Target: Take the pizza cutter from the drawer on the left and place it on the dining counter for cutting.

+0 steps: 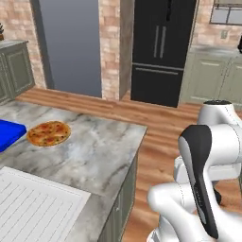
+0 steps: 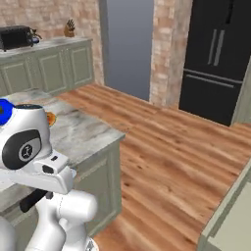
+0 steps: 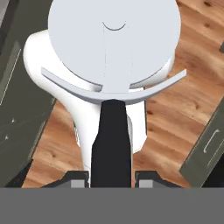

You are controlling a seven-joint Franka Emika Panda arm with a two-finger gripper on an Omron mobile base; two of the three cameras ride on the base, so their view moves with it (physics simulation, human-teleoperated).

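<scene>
pizza cutter [image 3: 113,87]: slim black stick handle, flaring slightly toward the fingers, with a pale silver round wheel and a curved guard at the far end. in the hand view it stands straight up from between the two dark finger tips, handle end clamped, wheel pointing away from the hand; the end-on hold looks chosen to keep the wheel clear of the fingers for setting down.

gripper [image 3: 111,177]: narrowed onto the handle, a fingertip [image 3: 78,178] pressing each side.

dining counter [image 1: 108,146]: grey-white veined marble slab, polished, square-cornered, on olive-beige cabinets. a ribbed white drainboard [image 1: 33,208] is set into its near part. this is judged the destination; the cutter is not yet over it, since wooden floor [image 3: 183,109] lies behind the wheel.

pizza [image 1: 49,133]: flat round, orange-brown with dark toppings, lying on the marble just beside a blue board [image 1: 7,133]; a bare stretch of marble beside it would suit the cutter.

drawer: cannot be told apart with certainty; a dark cabinet front with a bar handle [image 3: 214,142] shows at the right edge of the hand view.

fridge [image 1: 160,52]: tall, black, glossy, well apart across the floor.
</scene>
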